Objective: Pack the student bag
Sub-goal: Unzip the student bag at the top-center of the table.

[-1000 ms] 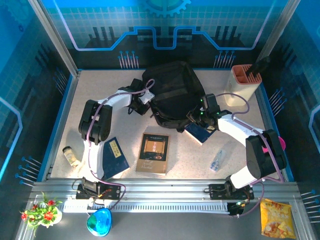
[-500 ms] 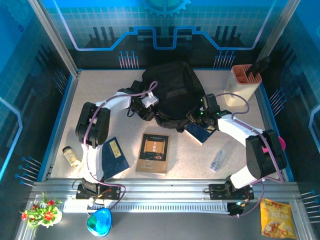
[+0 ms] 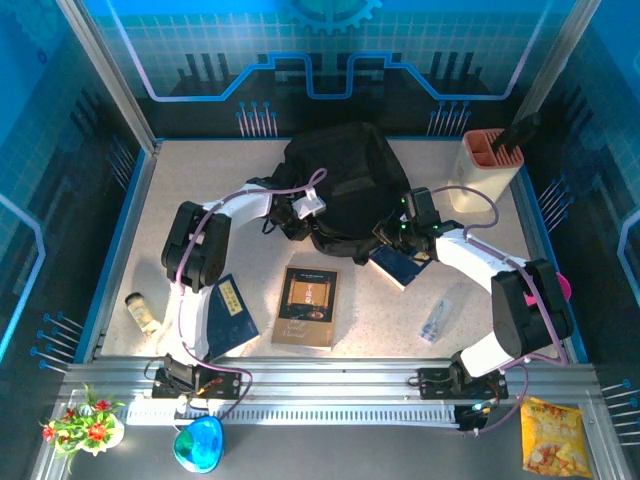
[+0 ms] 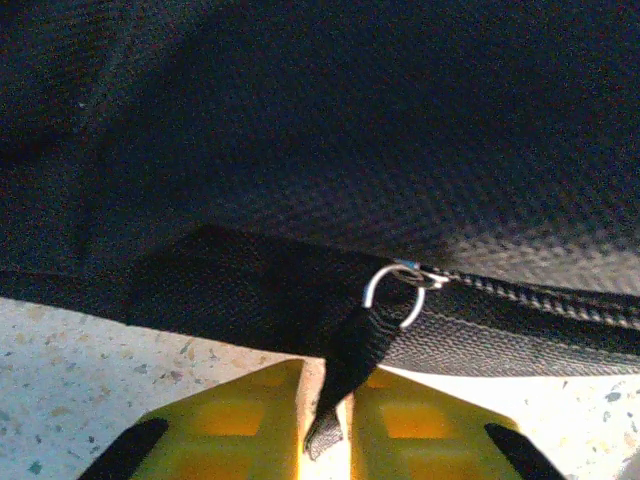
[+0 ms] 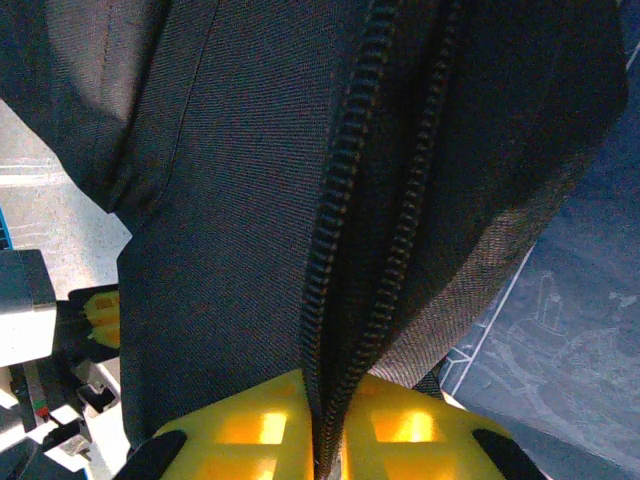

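Note:
The student bag [image 3: 345,185], a large black backpack, lies at the back middle of the table. My left gripper [image 3: 292,214] is at the bag's left lower edge. In the left wrist view its yellow fingers [image 4: 240,425] are shut on the black zipper pull strap [image 4: 350,355], which hangs from a metal ring [image 4: 395,295]. My right gripper [image 3: 386,240] is at the bag's right lower edge. Its yellow fingers [image 5: 255,425] are shut on the bag's zipper seam [image 5: 345,260], pinching the fabric.
A brown book [image 3: 308,306] and a dark blue book [image 3: 228,315] lie in front of the bag. Another blue book [image 3: 402,266] lies under the right arm. A small jar [image 3: 143,312], a clear bottle [image 3: 437,320] and a pen holder [image 3: 487,170] stand around.
My left gripper has shifted right along the bag's edge, opened briefly and shut again on the zipper pull. The right gripper has held still.

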Motion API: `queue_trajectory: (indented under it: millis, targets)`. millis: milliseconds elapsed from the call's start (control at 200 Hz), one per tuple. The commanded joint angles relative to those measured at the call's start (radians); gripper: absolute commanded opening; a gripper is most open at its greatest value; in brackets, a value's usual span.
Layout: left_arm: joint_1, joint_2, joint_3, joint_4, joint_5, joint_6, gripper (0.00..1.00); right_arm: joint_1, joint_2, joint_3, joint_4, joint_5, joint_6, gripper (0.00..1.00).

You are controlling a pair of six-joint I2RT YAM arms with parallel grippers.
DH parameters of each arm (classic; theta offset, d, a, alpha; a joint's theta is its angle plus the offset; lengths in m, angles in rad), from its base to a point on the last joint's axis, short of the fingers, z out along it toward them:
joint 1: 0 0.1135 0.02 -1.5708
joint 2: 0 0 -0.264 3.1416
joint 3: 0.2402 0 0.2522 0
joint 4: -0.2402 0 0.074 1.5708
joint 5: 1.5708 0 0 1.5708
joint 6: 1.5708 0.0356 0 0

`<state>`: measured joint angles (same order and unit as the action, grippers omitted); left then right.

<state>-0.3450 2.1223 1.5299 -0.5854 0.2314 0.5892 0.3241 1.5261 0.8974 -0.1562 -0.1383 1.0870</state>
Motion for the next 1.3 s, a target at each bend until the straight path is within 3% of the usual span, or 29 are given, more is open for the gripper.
queue_trajectory:
  millis: [0, 80, 440, 645, 840, 1030, 1156, 1296]
  targets:
    - [0.01, -0.029, -0.003, 0.027, -0.049, 0.02, 0.05, -0.014, -0.021, -0.005, 0.003, 0.013, -0.009, 0.14]
    - [0.023, -0.048, -0.022, 0.043, -0.107, 0.009, 0.0, -0.014, -0.02, -0.006, -0.011, 0.031, -0.01, 0.14]
    - [0.045, 0.034, 0.031, 0.052, -0.329, -0.087, 0.0, -0.017, -0.027, -0.012, -0.019, 0.059, -0.005, 0.12]
    - [0.076, 0.018, 0.049, 0.078, -0.427, -0.169, 0.01, -0.009, -0.001, 0.008, 0.031, -0.004, -0.024, 0.13]
    - [0.087, -0.106, -0.04, 0.107, -0.42, -0.26, 0.44, 0.066, 0.101, 0.096, 0.083, -0.044, -0.008, 0.14]
    - [0.087, -0.284, -0.186, 0.147, -0.549, -0.446, 0.67, 0.143, 0.216, 0.21, 0.098, -0.056, 0.0, 0.17]
    - [0.087, -0.407, -0.263, 0.156, -0.595, -0.59, 0.82, 0.168, 0.242, 0.261, 0.046, -0.084, -0.062, 0.32]
    - [0.087, -0.548, -0.35, 0.19, -0.602, -0.745, 0.96, 0.165, 0.104, 0.183, -0.01, -0.025, -0.165, 0.55]
